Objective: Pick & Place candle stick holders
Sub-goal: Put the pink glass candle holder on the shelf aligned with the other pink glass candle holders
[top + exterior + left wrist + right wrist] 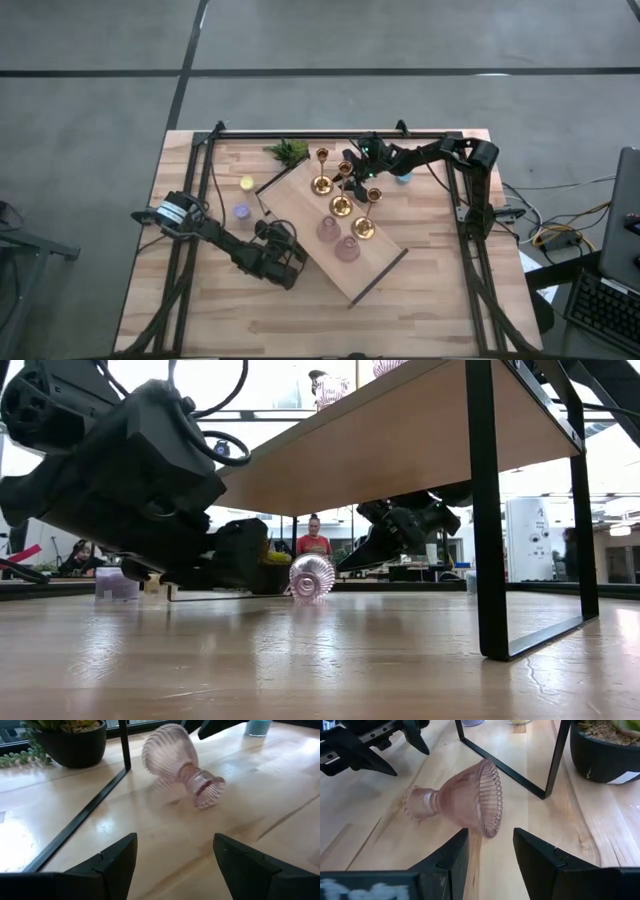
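A pink ribbed glass candle stick holder (460, 800) lies on its side on the table under a wooden shelf (380, 270), also seen in the low view (311, 575) and the left wrist view (180, 767). My right gripper (490, 855) is open, its fingertips just short of the holder's wide rim (492, 795). My left gripper (175, 860) is open and faces the holder's narrow foot (207, 790) from a short way off. On the shelf top stand three gold candle stick holders (338, 205) and two pink glass ones (338, 240).
The shelf's black metal frame (490, 510) has legs and floor bars beside both grippers. A dark plant pot (605, 750) sits close by the right gripper. Yellow (247, 183), purple (241, 211) and blue (403, 178) tealights lie on the table. People sit in the room behind (314, 542).
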Robot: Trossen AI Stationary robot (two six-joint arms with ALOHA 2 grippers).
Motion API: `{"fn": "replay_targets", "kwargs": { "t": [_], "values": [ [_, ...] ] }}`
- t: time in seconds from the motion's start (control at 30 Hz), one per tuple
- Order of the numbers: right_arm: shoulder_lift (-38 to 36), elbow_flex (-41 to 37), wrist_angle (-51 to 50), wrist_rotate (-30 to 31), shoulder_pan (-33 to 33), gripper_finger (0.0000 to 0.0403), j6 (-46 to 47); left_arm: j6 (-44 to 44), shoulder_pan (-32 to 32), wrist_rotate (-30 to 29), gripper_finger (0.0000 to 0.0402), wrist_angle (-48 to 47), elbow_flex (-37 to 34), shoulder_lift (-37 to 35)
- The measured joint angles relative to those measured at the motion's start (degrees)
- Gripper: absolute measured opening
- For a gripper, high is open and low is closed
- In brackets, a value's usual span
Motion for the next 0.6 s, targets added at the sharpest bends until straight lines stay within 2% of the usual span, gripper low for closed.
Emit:
{"fn": "replay_targets", "kwargs": {
  "t": [0.37, 0.5, 0.6],
  "values": [
    [0.0, 0.01, -0.48, -0.2, 0.27, 0.0155, 0.42, 0.39, 0.03, 0.95, 0.0263, 0.09, 0.0, 0.0],
    [0.0, 0.0, -0.92, -4.27, 0.51, 0.0153, 2.3, 0.52, 0.03, 1.94, 0.0263, 0.07, 0.0, 0.0],
    [0.0, 0.01, -0.85, -4.52, 1.2, 0.0156, 1.82, 1.03, 0.03, 2.0, 0.0263, 0.09, 0.0, 0.0]
  ]
}}
